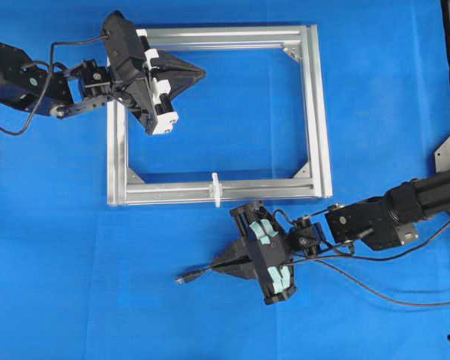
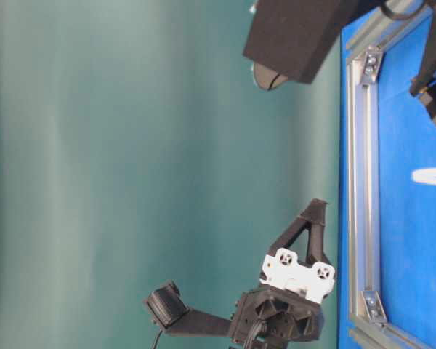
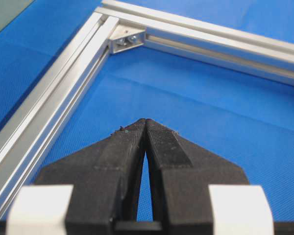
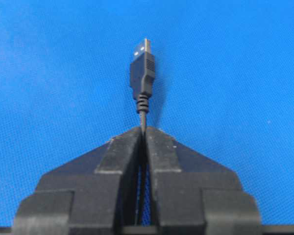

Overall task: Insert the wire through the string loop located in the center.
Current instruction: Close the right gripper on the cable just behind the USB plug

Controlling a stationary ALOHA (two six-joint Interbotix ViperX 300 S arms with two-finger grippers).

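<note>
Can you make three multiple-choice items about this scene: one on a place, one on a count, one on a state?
1. Where is the string loop?
A. on the frame's near bar, about midway
B. on the far bar
C. on the cloth outside the frame

2. How many corner brackets show inside the frame in the overhead view?
A. one
B. three
C. six

3. What is the state of the right hand?
A. open above the plug
B. shut on the wire
C. shut on the loop

Answers:
1. A: the white loop stands across the bar nearest the right arm.
2. B: brackets show in three corners; the left hand covers the fourth.
3. B: in the right wrist view the cable runs between the closed fingers, the plug sticking out ahead.
</note>
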